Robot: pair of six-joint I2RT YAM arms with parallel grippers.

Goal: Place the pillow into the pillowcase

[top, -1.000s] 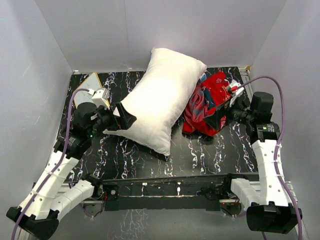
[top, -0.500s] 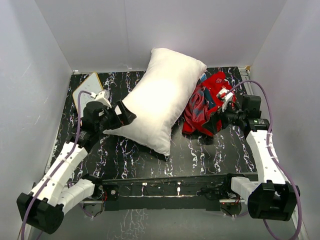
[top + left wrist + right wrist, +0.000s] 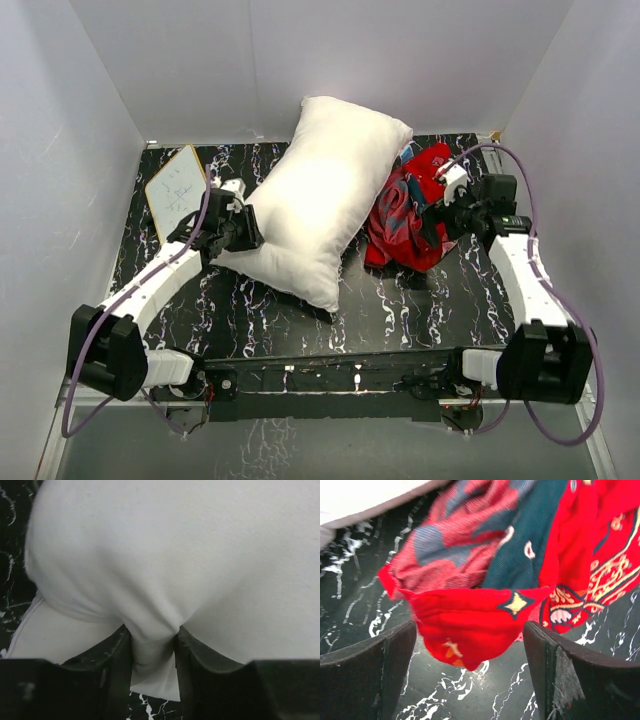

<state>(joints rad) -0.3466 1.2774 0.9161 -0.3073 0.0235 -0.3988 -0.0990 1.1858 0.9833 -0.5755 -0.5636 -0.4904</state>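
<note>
The white pillow (image 3: pixel 320 200) lies slantwise across the middle of the black marbled table. My left gripper (image 3: pixel 245 228) is at its near left edge. In the left wrist view this gripper (image 3: pixel 152 652) is shut on a pinched fold of the pillow (image 3: pixel 175 555). The red pillowcase (image 3: pixel 410 205) lies crumpled against the pillow's right side. My right gripper (image 3: pixel 432 222) is at its right edge, open. In the right wrist view a hanging fold of the pillowcase (image 3: pixel 470 625) sits between the gripper's (image 3: pixel 470 652) spread fingers, apart from both.
A small white board (image 3: pixel 176 190) lies at the back left of the table (image 3: pixel 400 310). White walls close in the table on the left, back and right. A black rail (image 3: pixel 340 375) runs along the near edge between the arm bases.
My left gripper moved down onto the pillow's edge and shut on its fabric. My right gripper moved down around a fold of the pillowcase, its jaws narrowing slightly.
</note>
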